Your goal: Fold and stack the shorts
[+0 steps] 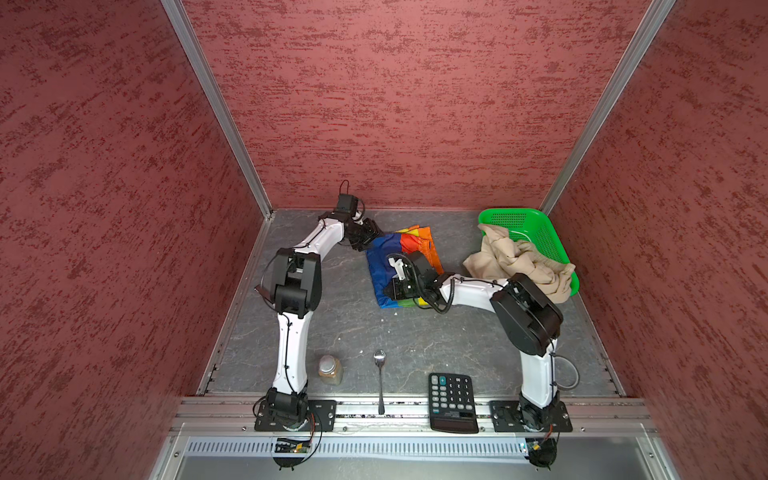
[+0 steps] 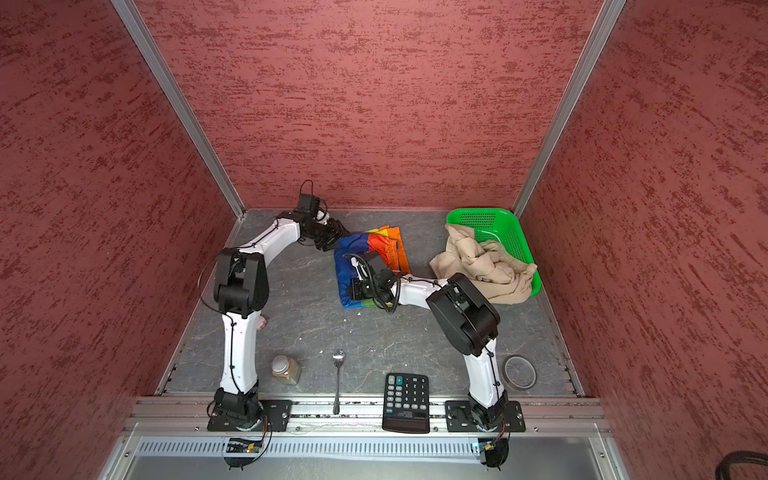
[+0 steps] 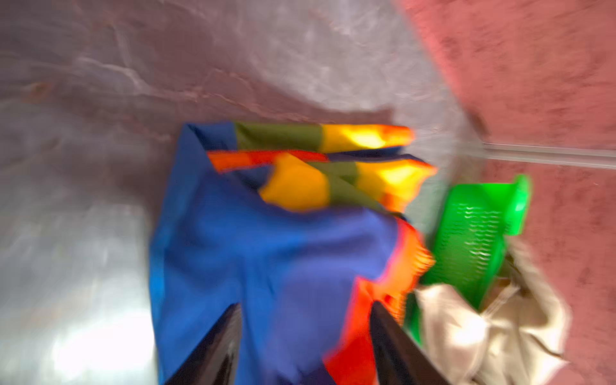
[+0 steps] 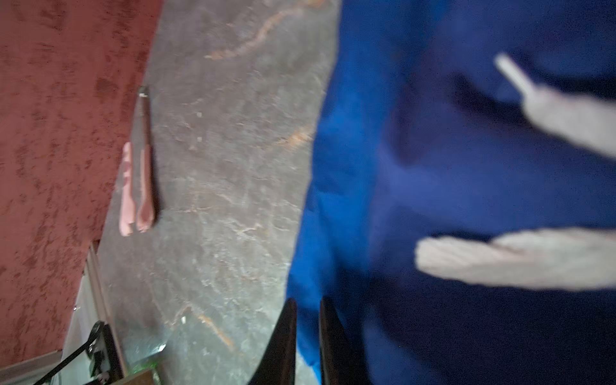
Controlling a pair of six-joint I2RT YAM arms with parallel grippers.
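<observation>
I see the rainbow shorts (image 1: 380, 259) folded mid-table, shiny blue panel up and orange legs behind. The beige shorts (image 1: 515, 259) slump crumpled over the green basket (image 1: 540, 237). My left gripper (image 3: 305, 305) is spread at the blue cloth. The right gripper (image 4: 308, 300) is nearly closed around its edge, and I can't tell whether it grips.

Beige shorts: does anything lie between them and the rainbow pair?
No object lies between the beige shorts and the rainbow shorts, only bare table; the right arm reaches across that gap.

Robot test cell, red panel walls (image 1: 374, 104), aluminium frame (image 1: 216, 104)
</observation>
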